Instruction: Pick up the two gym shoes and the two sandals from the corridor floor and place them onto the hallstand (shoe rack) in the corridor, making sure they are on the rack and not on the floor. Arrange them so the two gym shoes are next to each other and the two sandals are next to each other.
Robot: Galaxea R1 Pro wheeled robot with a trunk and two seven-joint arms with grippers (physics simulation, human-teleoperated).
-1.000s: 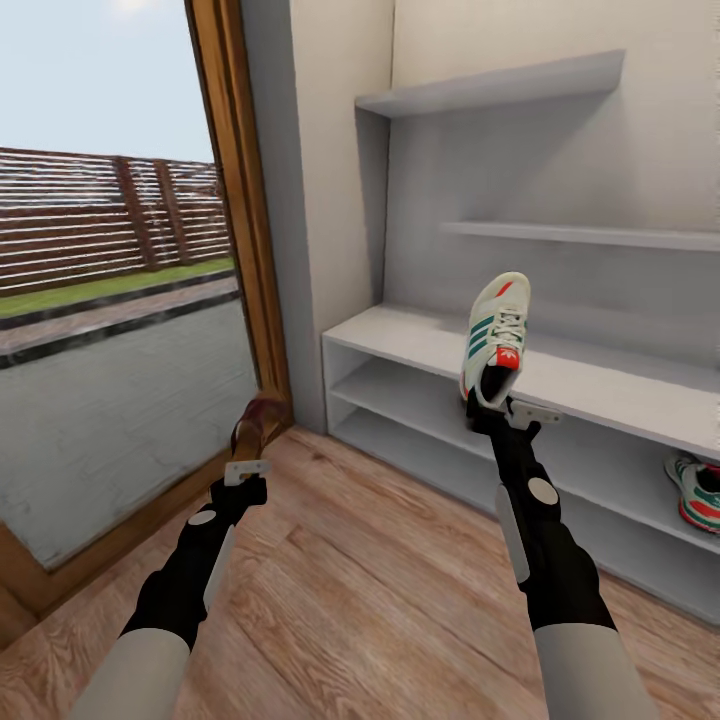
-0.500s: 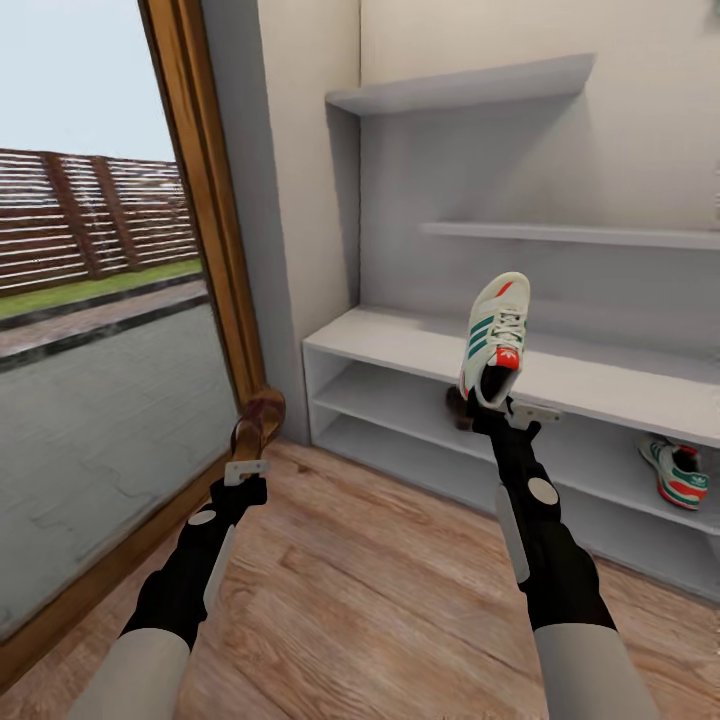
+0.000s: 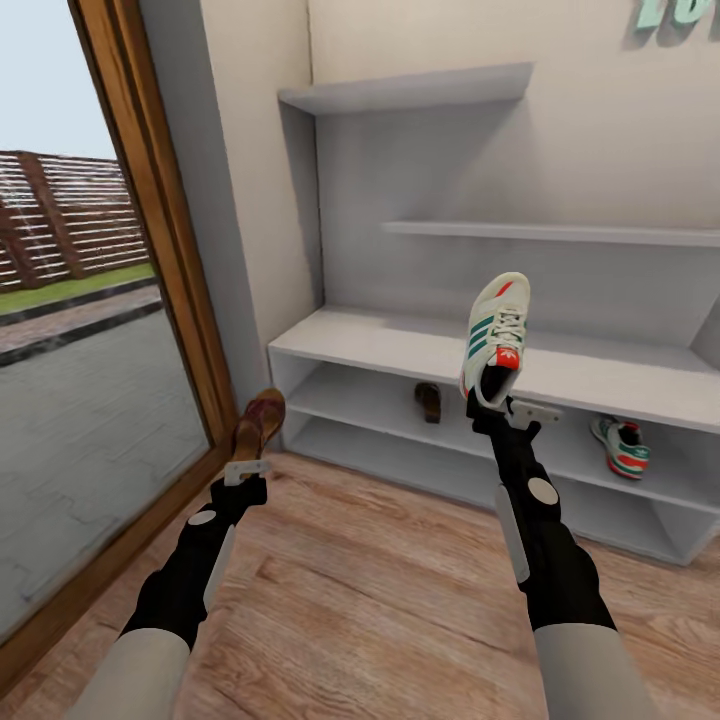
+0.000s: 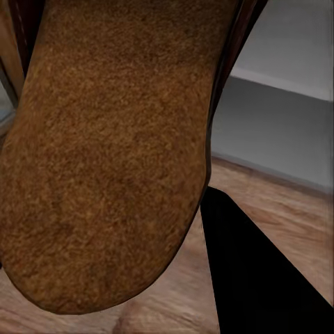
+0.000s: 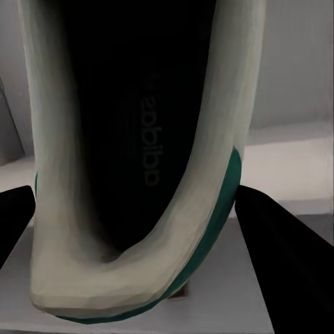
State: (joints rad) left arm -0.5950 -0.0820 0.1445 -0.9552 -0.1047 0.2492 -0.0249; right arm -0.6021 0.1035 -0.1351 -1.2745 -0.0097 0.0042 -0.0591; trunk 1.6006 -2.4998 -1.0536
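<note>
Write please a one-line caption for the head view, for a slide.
Left gripper holds a sandal, right gripper a gym shoe, facing the rack.

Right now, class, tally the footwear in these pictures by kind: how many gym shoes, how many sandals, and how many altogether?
Gym shoes: 2, one held, one on the rack shelf
Sandals: 2, one held, one on the shelf
Total: 4
</note>
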